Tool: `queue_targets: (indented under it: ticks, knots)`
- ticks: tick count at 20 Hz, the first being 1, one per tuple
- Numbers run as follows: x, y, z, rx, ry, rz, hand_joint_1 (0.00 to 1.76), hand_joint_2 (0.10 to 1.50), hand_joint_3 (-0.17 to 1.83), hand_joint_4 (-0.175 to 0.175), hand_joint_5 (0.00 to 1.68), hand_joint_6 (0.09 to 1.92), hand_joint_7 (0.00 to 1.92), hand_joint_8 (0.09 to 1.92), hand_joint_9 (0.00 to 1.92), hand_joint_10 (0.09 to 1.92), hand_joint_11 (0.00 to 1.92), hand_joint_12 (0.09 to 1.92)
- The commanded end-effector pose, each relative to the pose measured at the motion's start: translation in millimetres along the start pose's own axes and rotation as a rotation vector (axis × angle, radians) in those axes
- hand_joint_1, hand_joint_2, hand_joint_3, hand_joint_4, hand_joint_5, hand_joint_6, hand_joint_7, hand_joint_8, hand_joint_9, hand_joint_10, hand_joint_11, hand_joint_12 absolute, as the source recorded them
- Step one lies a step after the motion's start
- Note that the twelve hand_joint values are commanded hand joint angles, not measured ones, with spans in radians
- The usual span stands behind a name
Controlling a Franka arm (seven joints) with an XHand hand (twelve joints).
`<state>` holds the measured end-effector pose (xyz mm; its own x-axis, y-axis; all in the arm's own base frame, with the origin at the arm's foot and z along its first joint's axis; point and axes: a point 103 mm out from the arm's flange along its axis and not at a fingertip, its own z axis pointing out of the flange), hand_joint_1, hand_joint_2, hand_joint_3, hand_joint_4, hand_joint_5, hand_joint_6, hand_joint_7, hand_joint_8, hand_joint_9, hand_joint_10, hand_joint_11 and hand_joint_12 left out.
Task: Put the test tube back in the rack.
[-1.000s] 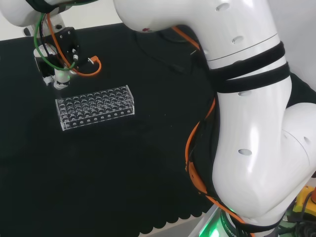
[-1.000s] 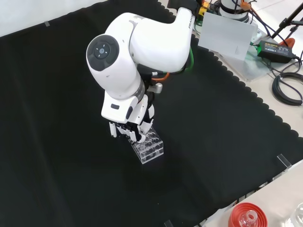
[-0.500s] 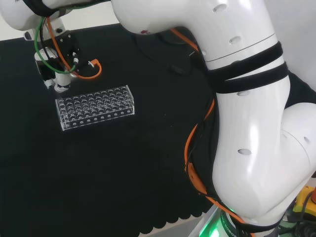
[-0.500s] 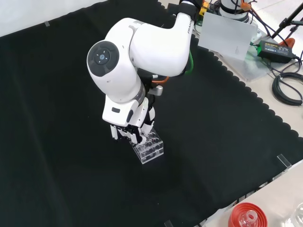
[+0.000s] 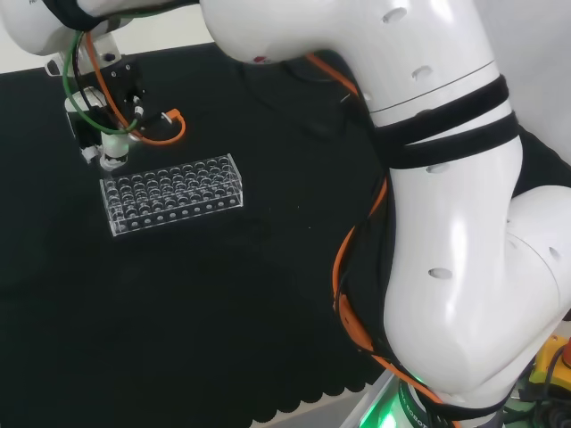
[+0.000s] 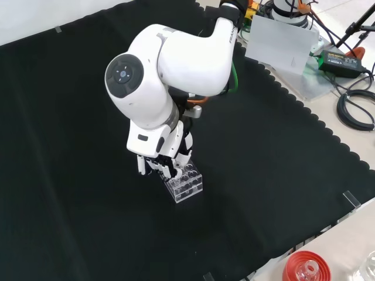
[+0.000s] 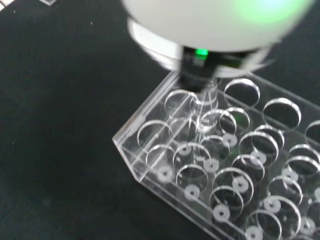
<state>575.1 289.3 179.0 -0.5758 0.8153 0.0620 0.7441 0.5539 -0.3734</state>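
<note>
A clear plastic test tube rack (image 5: 171,193) with several rows of round holes lies on the black cloth (image 5: 223,294). In the front view the rack (image 6: 185,184) stands end-on just below the hand (image 6: 159,163). The hand (image 5: 111,158) hangs over the rack's left end in the head view, with its fingers curled. Close up in the wrist view, a clear test tube (image 7: 206,101) hangs upright from the blurred white hand (image 7: 210,25). Its lower end stands in or just above a hole near the rack's (image 7: 210,170) corner. The other holes look empty.
The arm's big white links (image 5: 446,205) stand at the head view's right. A red ribbed stand (image 6: 304,269) with glassware on it sits beyond the cloth's scalloped edge at the front view's bottom right. A grey plate (image 6: 281,44) and cables (image 6: 354,108) lie at the top right.
The hand has sunk a little toward the rack's end, and the arm's round-capped link has shifted slightly. The rack has stayed in place.
</note>
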Motion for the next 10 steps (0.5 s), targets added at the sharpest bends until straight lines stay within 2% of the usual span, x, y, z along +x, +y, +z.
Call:
queue_targets:
  ticks: [1, 4, 10]
  knots:
    - [-1.8, 0.6, 1.9, 0.142, 0.073, -0.037, 1.14, 0.46, 0.57, -0.063, 0.67, 0.82, 0.96, 0.79, 1.09, 0.84, 0.50, 1.46]
    - [-1.6, -0.1, 0.7, 0.137, 0.075, -0.040, 1.09, 0.47, 0.53, -0.032, 0.49, 0.87, 0.78, 0.88, 0.98, 0.88, 0.41, 1.49]
    - [-4.2, -4.3, -7.1, 0.113, 0.080, -0.041, 1.08, 0.47, 0.52, -0.021, 0.48, 0.87, 0.73, 0.89, 0.95, 0.88, 0.39, 1.50]
